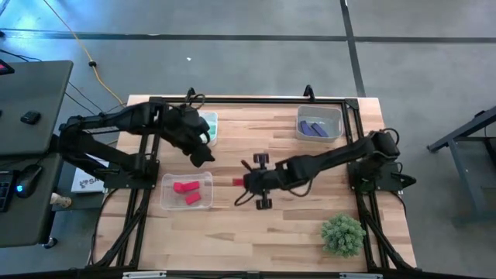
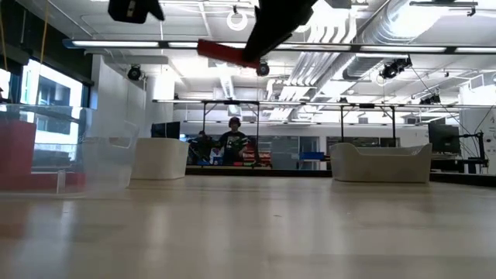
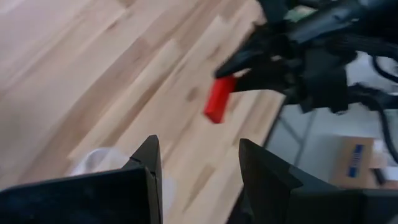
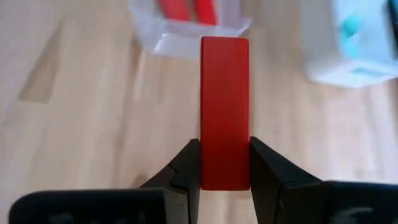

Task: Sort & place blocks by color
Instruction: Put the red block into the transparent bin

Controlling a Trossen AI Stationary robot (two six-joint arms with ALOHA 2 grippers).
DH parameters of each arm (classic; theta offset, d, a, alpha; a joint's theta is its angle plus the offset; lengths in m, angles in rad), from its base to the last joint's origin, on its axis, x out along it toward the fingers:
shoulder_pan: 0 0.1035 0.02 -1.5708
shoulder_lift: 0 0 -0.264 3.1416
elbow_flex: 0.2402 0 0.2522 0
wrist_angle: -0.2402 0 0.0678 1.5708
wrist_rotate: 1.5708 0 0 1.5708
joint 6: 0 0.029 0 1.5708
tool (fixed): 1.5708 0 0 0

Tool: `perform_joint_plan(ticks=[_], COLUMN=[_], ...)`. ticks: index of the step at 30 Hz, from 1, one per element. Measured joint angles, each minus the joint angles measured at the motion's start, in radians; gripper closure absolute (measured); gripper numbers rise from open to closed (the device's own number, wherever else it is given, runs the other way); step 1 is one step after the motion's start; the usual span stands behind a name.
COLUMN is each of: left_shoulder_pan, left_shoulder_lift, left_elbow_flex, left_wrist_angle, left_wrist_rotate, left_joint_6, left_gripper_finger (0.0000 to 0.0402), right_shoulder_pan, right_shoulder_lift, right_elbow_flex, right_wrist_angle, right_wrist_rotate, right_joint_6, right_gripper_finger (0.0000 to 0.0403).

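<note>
Red block gripped in right fingers above table; left fingers parted, empty.

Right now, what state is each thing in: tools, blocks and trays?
Right tool: shut on red block, held above the table.
Left tool: open, holding nothing, near the teal tray.
Red tray: holds three red blocks.
Purple tray: holds purple blocks.
</note>
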Motion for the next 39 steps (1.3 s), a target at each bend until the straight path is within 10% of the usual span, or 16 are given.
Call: perform_joint_plan(ticks=[39], left_shoulder_pan=[0.111], left_shoulder_lift=[0.000], left_elbow_flex=[0.000], left_wrist_angle=[0.263], left_wrist_rotate=[-0.118], left_joint_6=[-0.034], left_gripper_finger=[0.0277], right_shoulder_pan=[-0.143], right_shoulder_lift=[-0.111], right_elbow_flex=[0.001], right_wrist_angle=[0.371], right_wrist_rotate=[0.377], right_joint_6=[-0.394], right_gripper_finger=[0.0326])
